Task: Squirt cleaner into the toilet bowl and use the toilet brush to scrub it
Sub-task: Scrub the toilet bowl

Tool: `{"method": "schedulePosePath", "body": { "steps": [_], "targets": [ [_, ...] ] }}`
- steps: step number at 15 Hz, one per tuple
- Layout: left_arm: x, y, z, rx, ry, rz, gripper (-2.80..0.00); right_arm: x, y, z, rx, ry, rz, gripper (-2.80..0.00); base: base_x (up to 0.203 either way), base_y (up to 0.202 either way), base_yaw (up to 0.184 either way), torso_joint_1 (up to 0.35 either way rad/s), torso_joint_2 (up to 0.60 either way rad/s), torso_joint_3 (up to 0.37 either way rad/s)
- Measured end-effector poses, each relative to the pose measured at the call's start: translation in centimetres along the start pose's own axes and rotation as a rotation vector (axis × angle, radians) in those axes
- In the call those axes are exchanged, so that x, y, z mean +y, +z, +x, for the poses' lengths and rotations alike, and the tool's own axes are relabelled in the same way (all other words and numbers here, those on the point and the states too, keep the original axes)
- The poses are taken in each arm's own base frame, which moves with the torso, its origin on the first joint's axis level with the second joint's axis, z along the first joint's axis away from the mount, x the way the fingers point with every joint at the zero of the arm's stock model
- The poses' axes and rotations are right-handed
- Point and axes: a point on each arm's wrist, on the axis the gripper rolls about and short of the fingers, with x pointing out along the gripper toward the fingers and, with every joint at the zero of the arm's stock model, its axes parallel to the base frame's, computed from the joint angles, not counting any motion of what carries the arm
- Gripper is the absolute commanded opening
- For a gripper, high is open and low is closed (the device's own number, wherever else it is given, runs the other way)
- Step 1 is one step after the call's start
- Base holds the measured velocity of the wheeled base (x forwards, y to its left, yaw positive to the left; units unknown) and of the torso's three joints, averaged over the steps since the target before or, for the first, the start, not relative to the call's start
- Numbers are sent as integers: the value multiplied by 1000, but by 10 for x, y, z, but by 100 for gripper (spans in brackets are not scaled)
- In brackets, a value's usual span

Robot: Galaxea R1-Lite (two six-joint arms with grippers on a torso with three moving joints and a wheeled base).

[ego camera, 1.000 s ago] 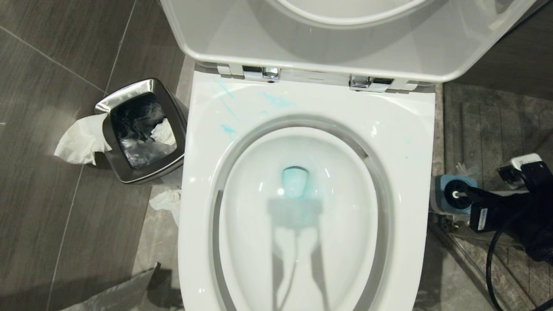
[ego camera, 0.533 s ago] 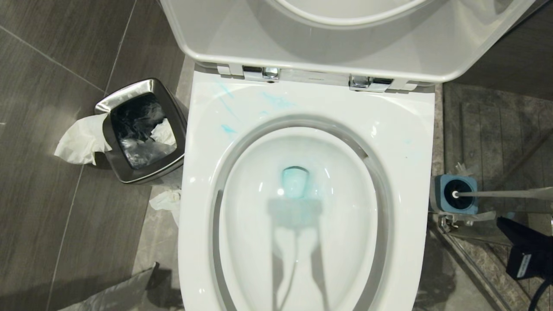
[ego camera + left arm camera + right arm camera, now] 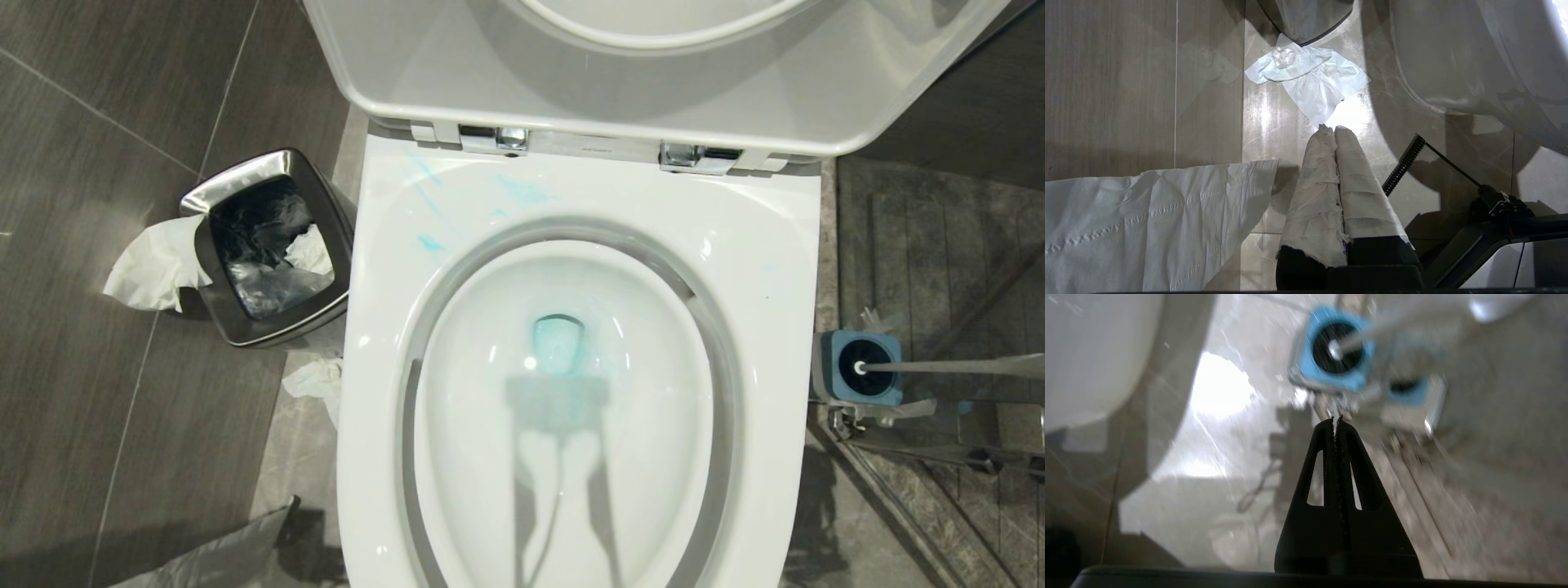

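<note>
The white toilet bowl (image 3: 784, 269) stands with its lid raised. Pale blue cleaner (image 3: 522, 192) streaks the rim's back left, and the water at the drain (image 3: 558, 343) is tinted blue. To the bowl's right the toilet brush (image 3: 939, 367) sits in its blue square holder (image 3: 886, 347), with its handle leaning off to the right. Neither arm shows in the head view. My right gripper (image 3: 1336, 418) is shut and empty, a little short of the holder (image 3: 1359, 375) and the brush handle (image 3: 1372, 328). Wrapped in white tape, my left gripper (image 3: 1333, 128) hangs shut over the floor beside the bowl's outer wall (image 3: 1474, 61).
A chrome waste bin (image 3: 204, 200) stands left of the toilet with tissue (image 3: 151, 265) hanging over its side. More tissue (image 3: 314, 380) lies on the floor by the bowl (image 3: 1310, 79). A sheet of white tissue hangs at the lower left. A glass edge runs behind the holder.
My right arm, which was at the brush holder a second ago, has drawn back down and to the right, out of the head view. The brush stays in its holder.
</note>
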Motion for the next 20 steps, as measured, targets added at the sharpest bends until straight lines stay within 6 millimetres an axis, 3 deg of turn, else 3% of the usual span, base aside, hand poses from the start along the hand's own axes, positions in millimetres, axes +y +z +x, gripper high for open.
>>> {"method": "schedulePosePath", "body": {
  "steps": [5, 9, 13, 20],
  "targets": [
    [0, 0, 0, 0, 0, 0, -280, -1, -15, -41, 145, -36, 42, -280, 0, 0, 0, 0, 0, 0],
    [0, 0, 0, 0, 0, -1, -280, 3, -24, -64, 68, 27, -23, -280, 0, 0, 0, 0, 0, 0],
    [0, 0, 0, 0, 0, -1, -280, 2, -9, -82, 51, 23, 13, -280, 0, 0, 0, 0, 0, 0],
    [0, 0, 0, 0, 0, 0, -280, 3, -13, -85, 96, 28, 40, -280, 0, 0, 0, 0, 0, 0]
  ]
}}
